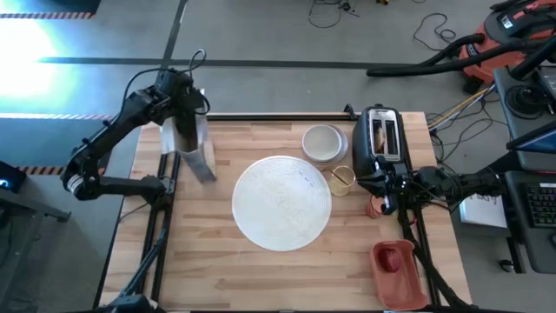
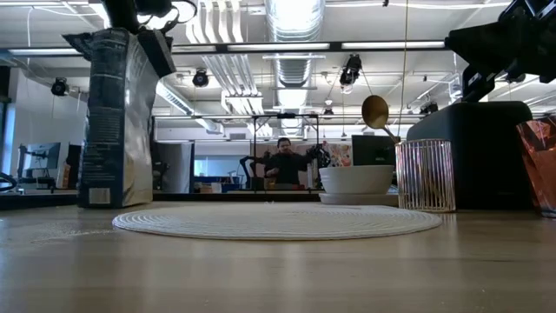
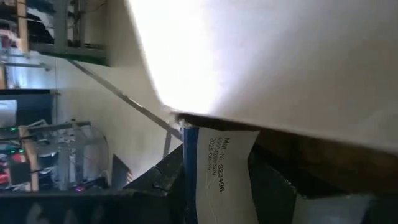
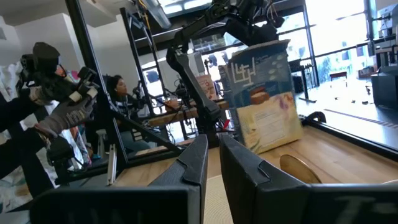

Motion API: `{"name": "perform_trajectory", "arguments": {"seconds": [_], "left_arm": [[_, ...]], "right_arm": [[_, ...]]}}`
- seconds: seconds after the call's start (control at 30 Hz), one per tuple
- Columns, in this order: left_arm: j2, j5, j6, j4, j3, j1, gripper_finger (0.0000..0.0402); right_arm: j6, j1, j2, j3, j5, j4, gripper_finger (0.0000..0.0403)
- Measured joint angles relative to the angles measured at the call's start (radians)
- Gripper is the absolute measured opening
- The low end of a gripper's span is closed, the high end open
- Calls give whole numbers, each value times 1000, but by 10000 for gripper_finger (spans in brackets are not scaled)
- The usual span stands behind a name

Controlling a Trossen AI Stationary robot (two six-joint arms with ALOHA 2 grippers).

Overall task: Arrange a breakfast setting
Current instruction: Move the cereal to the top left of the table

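A tall blue and silver bag (image 1: 195,149) stands on its base at the table's far left, with my left gripper (image 1: 187,109) at its top. The large round white placemat (image 1: 282,202) lies mid-table. Behind it to the right sits the small white bowl (image 1: 323,142). The clear glass (image 1: 341,181) holds the gold spoon (image 2: 376,111). The toast slice (image 1: 382,135) sits down inside a black toaster (image 1: 380,148). My right gripper (image 1: 387,198) waits shut beside the small red cup (image 1: 375,207). My left gripper is on the bag's top edge (image 2: 130,36), coming from above on a slant. In the left wrist view a white labelled strip of the bag (image 3: 217,168) lies between two dark shapes that seem to be the fingers. The bag stands upright, its base (image 2: 109,198) on the table.
A red tray (image 1: 398,271) holding a small red fruit (image 1: 393,258) lies at the near right corner. The near left part of the wooden table (image 1: 217,269) is bare. A person (image 2: 284,162) shows in the room behind the table.
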Motion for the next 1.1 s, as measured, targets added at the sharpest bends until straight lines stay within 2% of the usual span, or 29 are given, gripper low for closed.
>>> {"name": "perform_trajectory", "arguments": {"seconds": [0.23,0.4,0.53,0.83,1.0,1.1], "left_arm": [[5,-12,-28,23,1,-6,185],[1,-12,-10,22,47,-7,214],[-9,-5,-18,-12,110,-12,217],[-15,48,-140,-235,257,-41,216],[-26,98,-242,-335,382,-117,216],[-29,153,-371,-405,463,-187,216]], "right_arm": [[0,0,0,0,0,0,34],[0,0,0,0,0,0,34],[0,0,0,0,0,0,34],[0,0,0,0,0,0,34],[0,0,0,0,0,0,34],[0,0,0,0,0,0,34]]}}
